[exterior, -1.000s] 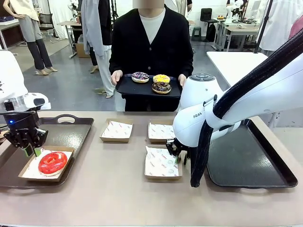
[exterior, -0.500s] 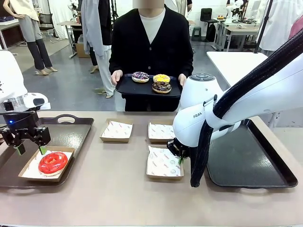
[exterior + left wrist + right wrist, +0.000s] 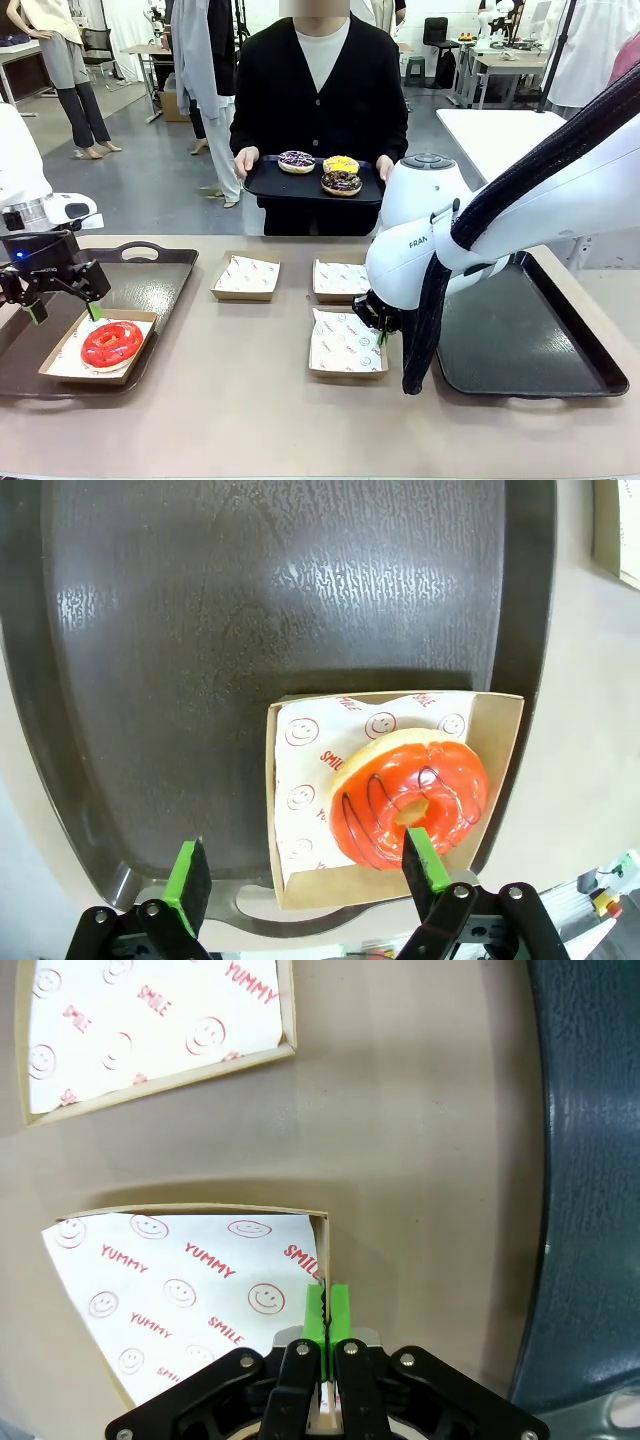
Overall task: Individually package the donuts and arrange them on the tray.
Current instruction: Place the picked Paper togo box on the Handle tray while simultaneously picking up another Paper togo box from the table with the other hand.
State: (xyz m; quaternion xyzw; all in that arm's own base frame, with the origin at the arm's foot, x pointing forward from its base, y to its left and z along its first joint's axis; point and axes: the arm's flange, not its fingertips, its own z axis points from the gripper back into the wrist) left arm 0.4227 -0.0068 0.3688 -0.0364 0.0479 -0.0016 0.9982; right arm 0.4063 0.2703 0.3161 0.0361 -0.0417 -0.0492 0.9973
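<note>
The left gripper point(image 3: 300, 848) hangs with its fingers spread wide over the red donut point(image 3: 370, 810), which sits in a paper-lined box point(image 3: 295, 770) on the dark tray point(image 3: 250, 600). The right gripper point(image 3: 325, 1305) is pinched tight on the side wall of another lined box point(image 3: 170, 1280). Across the table, the person holds three more donuts point(image 3: 341, 183) on a black tray point(image 3: 265, 185).

- The right arm point(image 3: 425, 245) was glossy white and rounded, lettered "FRAN", trailing a black braided cable sleeve point(image 3: 545, 165)
- The left gripper point(image 3: 302, 860) was black with green pads point(image 3: 188, 870)
</note>
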